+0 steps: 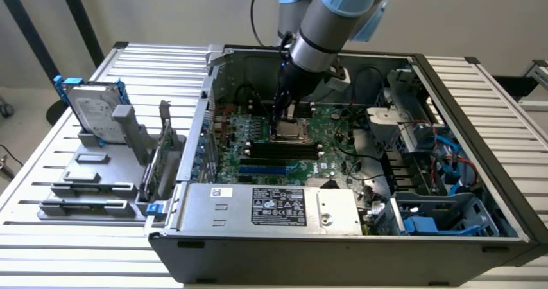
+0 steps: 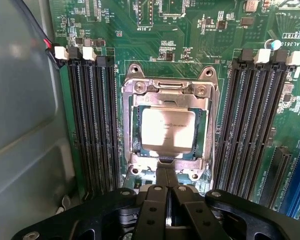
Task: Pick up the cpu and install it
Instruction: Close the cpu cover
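black gripper [image 2: 166,176] linkage sits closest to the lens in the wrist view. its two fingers are pressed together into one narrow tip with no gap, and nothing is pinched between them. it carries nothing.

directly ahead of that tip, almost against it, lies the cpu [image 2: 167,131], silver top up. it sits inside the socket frame [image 2: 131,100], whose metal border runs round all four of its sides. the fingertip ends at the chip's near edge, by the frame's near bar. from here i cannot tell whether it is touching the chip or the frame, or just hovering over them.

banks of black memory slots [image 2: 92,130] run along either side of the gripper, and green motherboard [image 2: 190,35] stretches beyond the socket.

from the exterior view, the arm reaches down into the open computer case [image 1: 342,257], with the gripper [image 1: 283,117] low over the middle of the board. the holder outside the case, well away from the gripper, has a hard drive [image 1: 90,112] standing in it.

as for progress, the picking up and carrying look done to me: the chip is already in its socket and out of the gripper's hold. it looks level and square to the frame. i cannot make out whether it is fully seated or whether the frame is latched down over it, so i would not call the install finished.
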